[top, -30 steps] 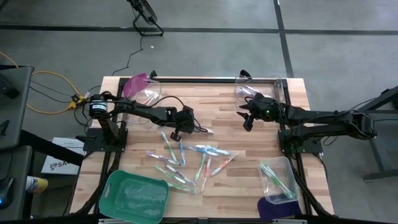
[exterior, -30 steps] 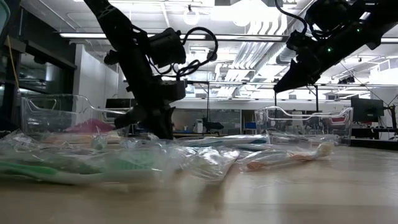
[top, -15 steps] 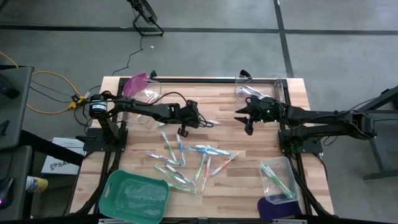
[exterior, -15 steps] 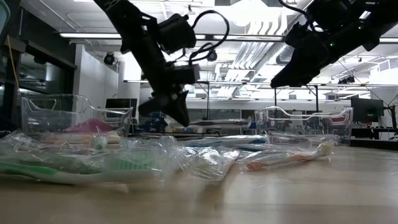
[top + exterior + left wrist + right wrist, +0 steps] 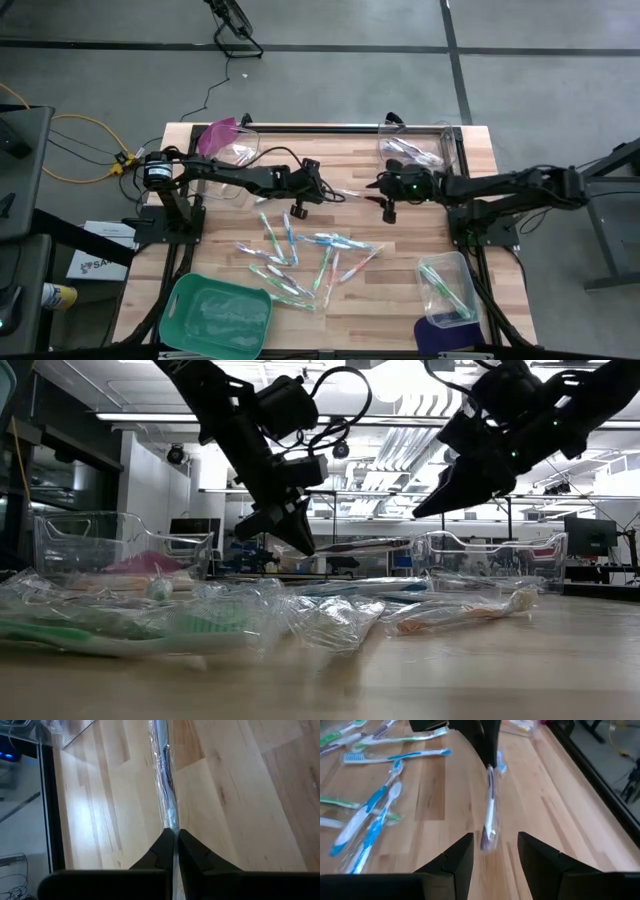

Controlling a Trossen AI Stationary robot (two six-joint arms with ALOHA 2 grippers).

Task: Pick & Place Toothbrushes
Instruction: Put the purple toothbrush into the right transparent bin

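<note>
My left gripper (image 5: 300, 196) (image 5: 174, 834) hangs over the middle of the table, shut on one clear-wrapped toothbrush (image 5: 338, 192) (image 5: 352, 546) with a purple handle. That brush juts out toward the right arm. My right gripper (image 5: 386, 203) (image 5: 495, 851) is open just past the brush's free end (image 5: 489, 836), its fingers standing either side without touching. In the low view it (image 5: 438, 500) sits higher than the brush. Several more wrapped toothbrushes (image 5: 300, 256) lie flat on the table nearer the front edge. My left gripper pinches the wrapped toothbrush between both fingertips at one end (image 5: 170, 820), slanting down from above. The brush runs on straight ahead of the fingers. It is lifted clear of the table and lies roughly level, pointing toward the table's right.
A clear bin with a pink lid (image 5: 228, 148) stands far left, another clear bin (image 5: 418, 146) far right. A clear bin holding toothbrushes (image 5: 446, 286) and a purple lid (image 5: 434, 336) sit near right, and a green tray (image 5: 214, 312) near left.
My left gripper has risen from the table with the toothbrush and shifted toward the table's right, lifting the brush clear and level. My right gripper has moved left toward the brush's free end.
</note>
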